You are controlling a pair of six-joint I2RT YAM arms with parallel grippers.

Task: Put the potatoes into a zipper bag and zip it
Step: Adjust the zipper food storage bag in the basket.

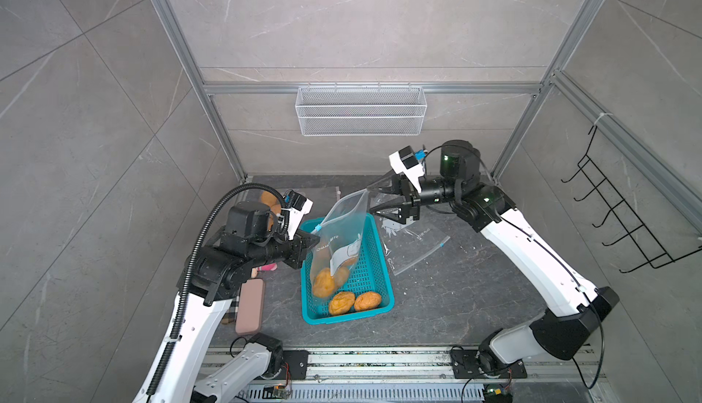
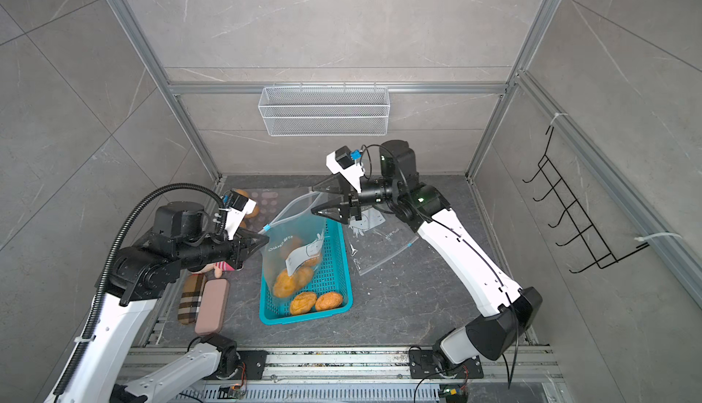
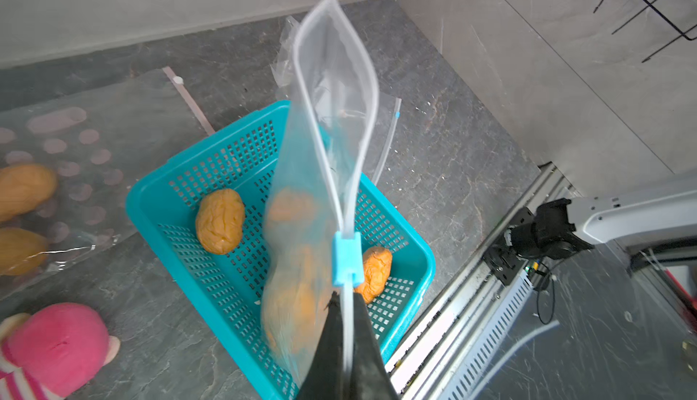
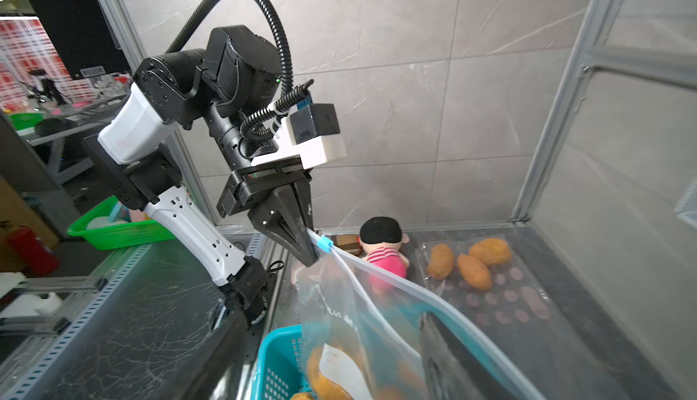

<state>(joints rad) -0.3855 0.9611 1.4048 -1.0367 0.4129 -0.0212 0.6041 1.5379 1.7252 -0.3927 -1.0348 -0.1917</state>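
The left gripper (image 3: 344, 304) has its fingers pressed together on the zipper track of the clear zipper bag (image 1: 342, 230), just behind the blue slider (image 3: 345, 258). The bag hangs by that one corner with its lower end down inside the teal basket (image 1: 345, 315). The hold makes sense: the basket seems to take the weight, and the pinched end gives the slider something fixed to pull against.

Beyond the slider the mouth gapes in a long open loop. The right gripper (image 1: 374, 200) sits at the mouth's far corner with its fingers apart, gripping nothing I can make out. (In the right wrist view one dark finger shows blurred at the rim; which side of the plastic it is on, I cannot tell.) That placement would suit spreading the opening or going for another potato.

Several potatoes (image 1: 323, 282) lie at the bag's bottom. Two loose potatoes (image 1: 341, 302) lie side by side at the basket's near end, so filling looks unfinished and zipping premature. More sit inside a dotted bag (image 4: 509, 304) at the far left of the tabletop (image 1: 437, 306). A spare empty bag (image 1: 414, 241) lies flat beside the basket.
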